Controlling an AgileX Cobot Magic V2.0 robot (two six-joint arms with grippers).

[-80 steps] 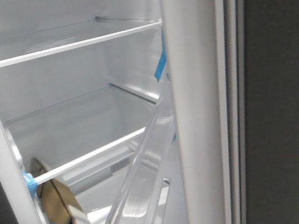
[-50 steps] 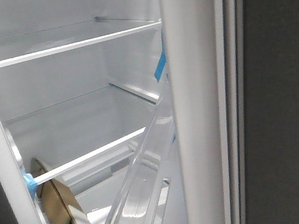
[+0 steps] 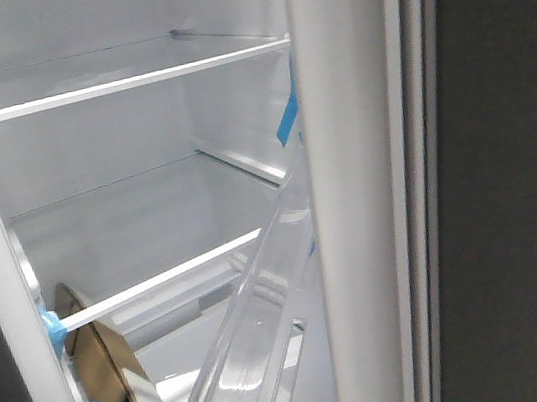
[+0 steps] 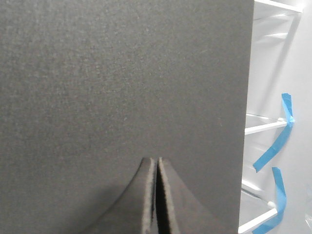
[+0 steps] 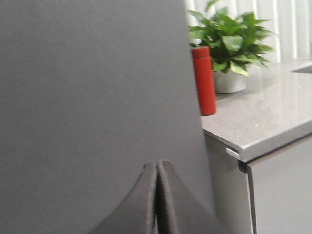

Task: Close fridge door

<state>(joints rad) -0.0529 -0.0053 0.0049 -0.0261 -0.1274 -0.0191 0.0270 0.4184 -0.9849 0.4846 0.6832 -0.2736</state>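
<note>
The fridge door stands open at the right of the front view. Its white inner lining (image 3: 359,198) faces the compartment, its dark grey outer face (image 3: 517,174) is at the far right, and a clear plastic bin (image 3: 256,354) hangs on the lining. My right gripper (image 5: 157,163) is shut and empty, its tips right at the door's dark grey face (image 5: 87,78). My left gripper (image 4: 157,159) is shut and empty, its tips at a dark grey panel (image 4: 122,73) beside the open compartment. Neither gripper shows in the front view.
Glass shelves (image 3: 129,80) cross the white compartment. A cardboard box (image 3: 108,377) bound with blue tape stands low on the left. Blue tape strips (image 4: 273,146) hang on the shelf edges. Beyond the door, a grey countertop (image 5: 263,117) holds a red bottle (image 5: 204,80) and a potted plant (image 5: 229,39).
Almost nothing differs. In the front view the door's dark face and edge seal sit very slightly further left than before.
</note>
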